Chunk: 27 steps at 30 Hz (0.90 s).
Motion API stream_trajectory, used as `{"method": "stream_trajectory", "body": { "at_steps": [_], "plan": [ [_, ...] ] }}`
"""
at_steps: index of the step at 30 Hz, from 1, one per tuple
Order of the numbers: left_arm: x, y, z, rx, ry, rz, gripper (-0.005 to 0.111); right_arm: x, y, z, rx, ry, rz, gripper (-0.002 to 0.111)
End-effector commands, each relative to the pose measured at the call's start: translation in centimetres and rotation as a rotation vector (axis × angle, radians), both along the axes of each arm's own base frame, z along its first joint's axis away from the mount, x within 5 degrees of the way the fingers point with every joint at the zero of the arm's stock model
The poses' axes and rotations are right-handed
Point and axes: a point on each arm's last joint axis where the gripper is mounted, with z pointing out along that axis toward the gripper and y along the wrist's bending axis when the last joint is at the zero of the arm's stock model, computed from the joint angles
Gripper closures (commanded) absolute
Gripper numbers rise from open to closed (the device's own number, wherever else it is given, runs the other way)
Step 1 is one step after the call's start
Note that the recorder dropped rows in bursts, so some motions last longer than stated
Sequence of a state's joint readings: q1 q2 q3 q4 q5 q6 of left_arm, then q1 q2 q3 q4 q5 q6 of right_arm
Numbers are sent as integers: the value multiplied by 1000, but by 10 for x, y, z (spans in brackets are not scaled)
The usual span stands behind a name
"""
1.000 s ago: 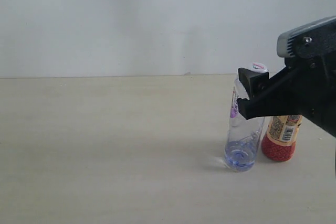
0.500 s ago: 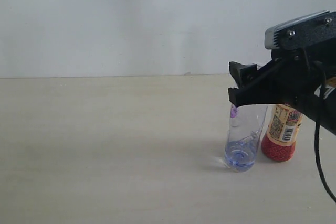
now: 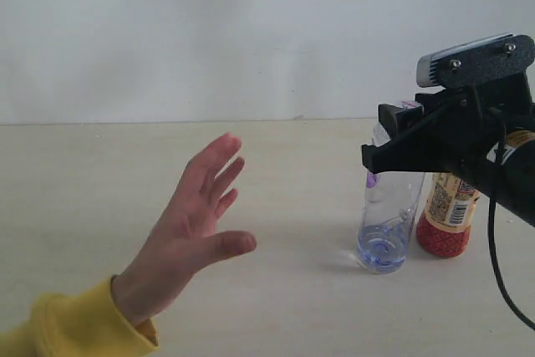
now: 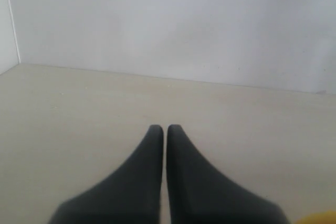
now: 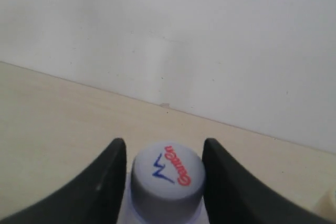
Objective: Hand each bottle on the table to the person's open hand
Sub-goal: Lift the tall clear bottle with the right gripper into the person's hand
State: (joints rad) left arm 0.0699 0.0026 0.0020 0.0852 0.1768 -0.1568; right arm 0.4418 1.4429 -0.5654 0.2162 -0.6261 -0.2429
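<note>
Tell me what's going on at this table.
The right claw straddles the white cap of the tall clear bottle, which stands on the table; whether it grips yet is unclear. A yellowish bottle with a red base stands close beside it. A person's open hand, yellow-sleeved, is held up some way off. The left claw is shut and empty.

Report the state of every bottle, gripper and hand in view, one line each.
Tall clear bottle, upright on the table, capped.
Yellowish bottle, upright, top hidden behind the right arm.
Person's hand, open, fingers spread, empty.
Right gripper, fingers either side of the tall bottle's cap, whether gripping yet unclear.
Left gripper, shut, empty.
</note>
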Motion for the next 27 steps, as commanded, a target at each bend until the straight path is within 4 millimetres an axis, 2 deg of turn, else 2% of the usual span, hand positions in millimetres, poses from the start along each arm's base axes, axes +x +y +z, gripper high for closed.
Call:
{"method": "stream_trajectory", "body": {
  "at_steps": [1,4,5,8,11,16,20,27],
  "plan": [
    [0,0,1,-4,-3,3,103,4,1,-7,25,39,-8,66],
    [0,0,1,-4,-3,3,103,4,1,-9,31,51,-10,67],
    [0,0,1,-4,-3,3,103,5,1,-9,33,44,-11,74],
    [0,0,1,-4,-3,3,103,4,1,-7,38,33,-11,108],
    [0,0,1,-4,-3,3,103,2,1,-2,41,17,-4,108],
    [0,0,1,-4,-3,3,103,-15,8,25,81,-40,75,108],
    [0,0,1,-4,-3,3,103,-35,24,38,92,-50,176,108],
    [0,0,1,-4,-3,3,103,-59,59,41,136,-47,330,108]
  ]
}}
